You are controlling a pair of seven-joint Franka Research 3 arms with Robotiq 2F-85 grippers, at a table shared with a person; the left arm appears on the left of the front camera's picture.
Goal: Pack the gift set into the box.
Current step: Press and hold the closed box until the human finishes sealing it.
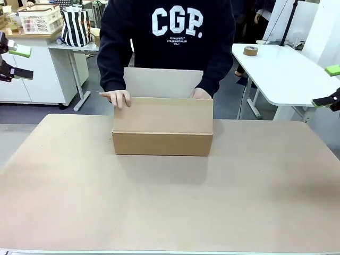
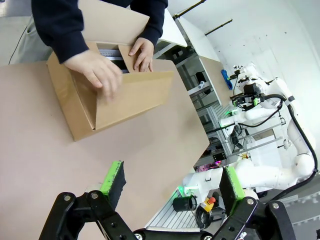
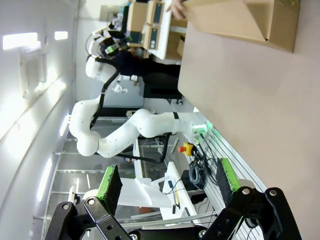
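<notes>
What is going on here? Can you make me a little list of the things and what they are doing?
box: brown cardboard, on the table, near flap standing up
person: stands at the far side, behind the box
one hand: on the near flap's top edge
other hand: just behind that flap
left pincer: open, holding nothing, away from the box
right pincer: open, holding nothing, away from the box
inside the box: a grey metal part

The box [image 1: 162,135] sits on the table [image 1: 170,207] at its far middle, before the person [image 1: 167,37]. One hand [image 1: 118,98] is on its top's left end, another hand [image 1: 201,94] on the right. The left gripper [image 1: 20,62] hangs far left, the right gripper [image 1: 326,86] far right.
</notes>
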